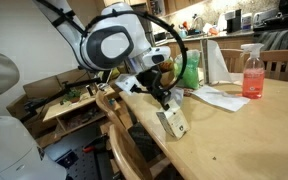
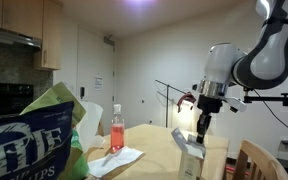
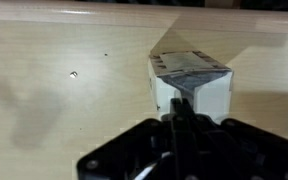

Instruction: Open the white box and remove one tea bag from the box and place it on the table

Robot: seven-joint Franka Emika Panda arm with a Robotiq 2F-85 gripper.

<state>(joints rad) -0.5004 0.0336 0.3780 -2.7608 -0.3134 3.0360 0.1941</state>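
Claw (image 3: 177, 108) first: in the wrist view its two fingers look drawn together into one dark wedge with no gap I can make out. The tips sit right against the near face of the white box (image 3: 194, 78), and I cannot tell whether a sliver of flap is pinched between them. The box is tilted above the bench (image 3: 54, 50), directly ahead of the claw and just below it, one corner turned my way, with the lid flap standing open. Both exterior views agree, with the claw (image 1: 167, 103) (image 2: 204, 128) hanging just above the box (image 1: 173, 124) (image 2: 190, 158). No tea bag shows; I take it to be inside. I judge the carton to be thin, light card. A sideways nudge would shift it, and a firm squeeze would cave its walls. The lip of the lid is the place to hold, lightly, lifting rather than pushing. The tea bag should be soft, near weightless and easily torn, so it wants a gentle pinch. The spray bottle (image 1: 252, 70) and paper sheets (image 1: 219, 97) lie well beyond the claw.
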